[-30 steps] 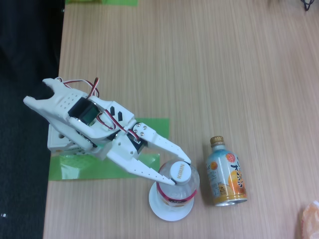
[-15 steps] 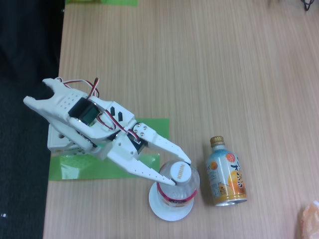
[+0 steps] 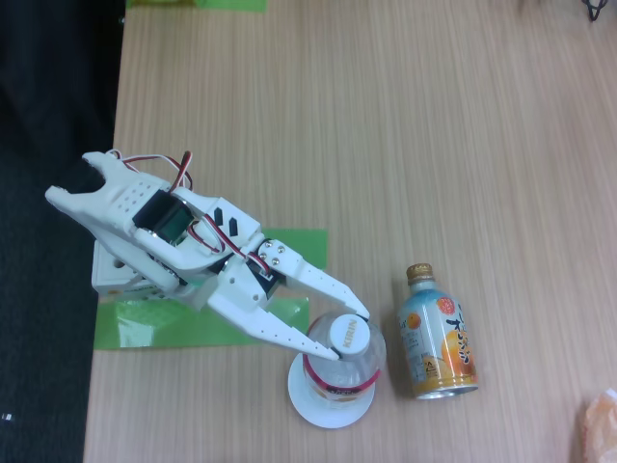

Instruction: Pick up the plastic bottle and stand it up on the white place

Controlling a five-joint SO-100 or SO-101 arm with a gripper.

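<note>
The plastic bottle (image 3: 344, 371) stands upright on the white place (image 3: 313, 405), a small round plate near the table's front edge. I see it from above, with its white cap facing the camera and a red label band below the cap. My gripper (image 3: 344, 334) reaches in from the upper left. Its two white fingers sit on either side of the bottle's cap and neck, touching it, shut on the bottle.
A short metal bottle-can (image 3: 437, 338) with an orange and light-blue label lies just right of the plate. Green tape strips (image 3: 154, 323) lie on the table under the arm. The table's left edge (image 3: 108, 289) drops off beside the arm's base. Open wood stretches behind.
Almost nothing. The gripper and the bottle's cap have not moved; the bottle stays upright on the plate.
</note>
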